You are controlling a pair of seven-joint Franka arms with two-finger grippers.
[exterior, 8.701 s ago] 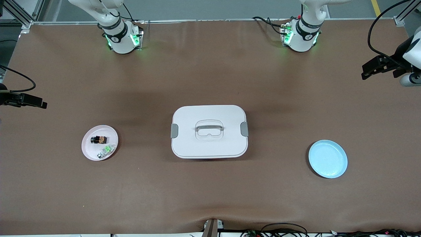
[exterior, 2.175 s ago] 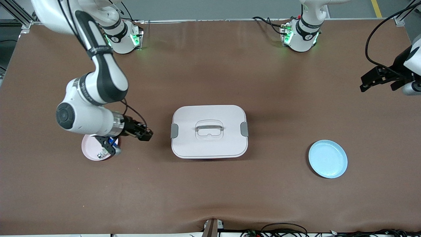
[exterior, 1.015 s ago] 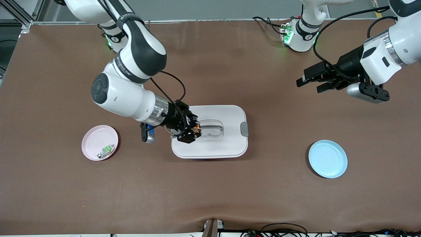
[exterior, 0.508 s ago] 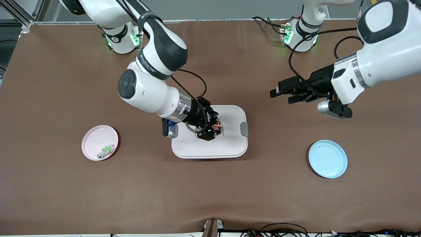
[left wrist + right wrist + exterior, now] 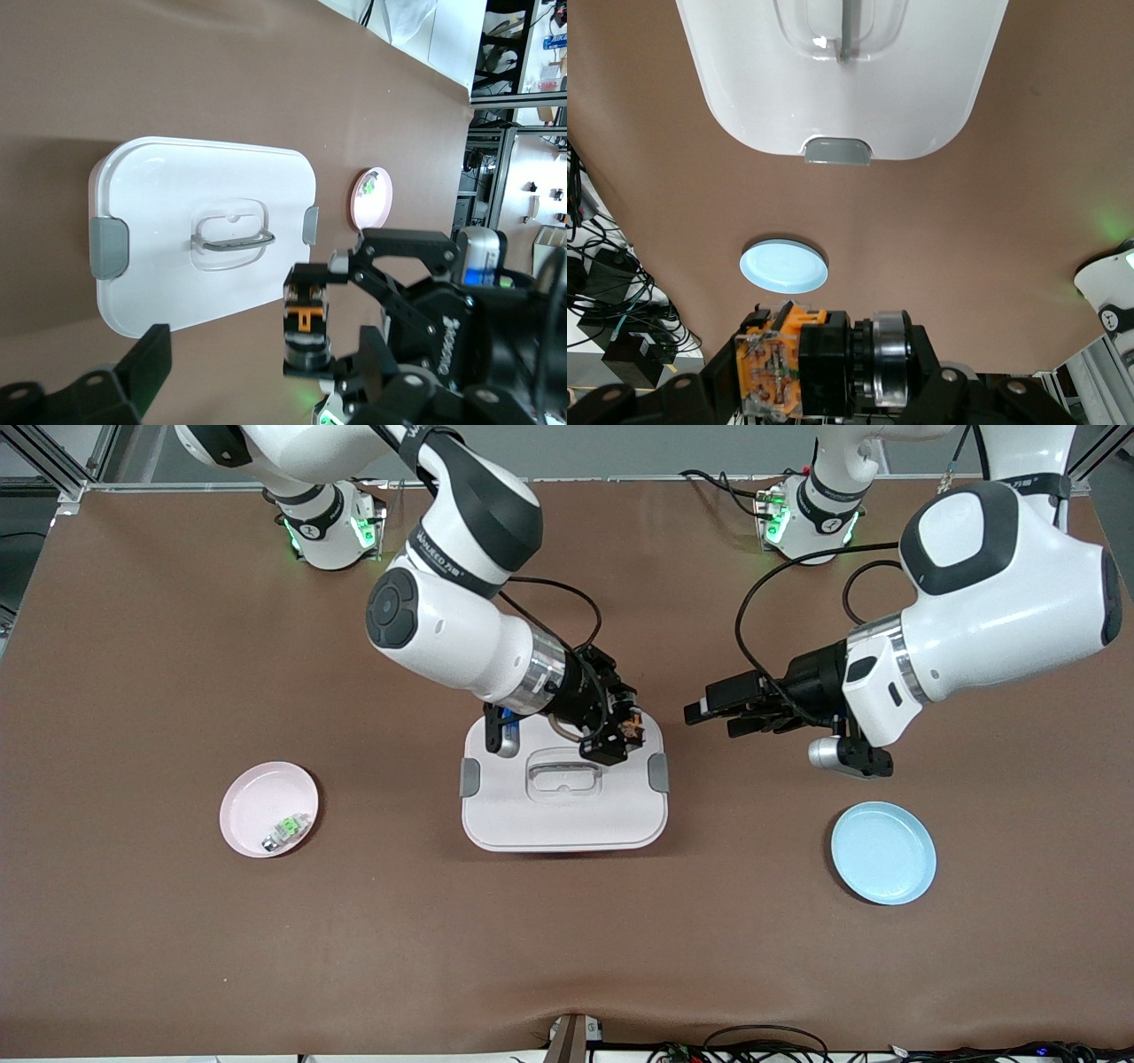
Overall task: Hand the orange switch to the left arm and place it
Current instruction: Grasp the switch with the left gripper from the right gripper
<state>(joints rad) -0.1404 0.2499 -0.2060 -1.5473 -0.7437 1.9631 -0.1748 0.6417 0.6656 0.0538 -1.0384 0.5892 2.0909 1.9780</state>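
One orange switch [image 5: 630,729] sits clamped between the fingers of my right gripper [image 5: 617,737], up in the air over the corner of the box [image 5: 564,808] that lies toward the robots' bases and the left arm's end. In my right wrist view the switch [image 5: 799,361] lies crosswise in the grip, orange end to the left, black body and silvery ring to the right. My left gripper [image 5: 719,710] hangs over bare table just beside the box, toward the left arm's end, its fingers apart and pointed at the switch, not touching it. The box stands mid-table, lid on, grey latches at both ends. A blue plate [image 5: 883,853] lies toward the left arm's end; a pink plate [image 5: 257,802] toward the right arm's end carries a small green component [image 5: 285,832].
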